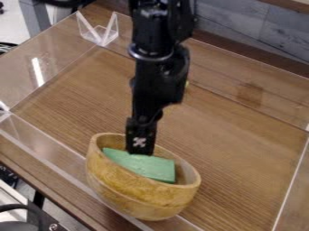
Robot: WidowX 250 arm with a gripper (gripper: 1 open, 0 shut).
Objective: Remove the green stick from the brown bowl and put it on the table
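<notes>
A flat green stick (143, 165) lies inside the brown wooden bowl (111, 187) near the front of the table. My gripper (140, 138) points straight down over the bowl's back rim, its tips just above the far end of the stick. It is turned edge-on to the camera, so one dark finger (139, 133) with a white mark shows and the other sits behind it. The jaws are open and hold nothing.
Low clear plastic walls (36, 135) ring the wooden table top (241, 135). A small clear plastic stand (97, 31) sits at the back left. The black arm (163, 54) covers the middle of the table behind the bowl.
</notes>
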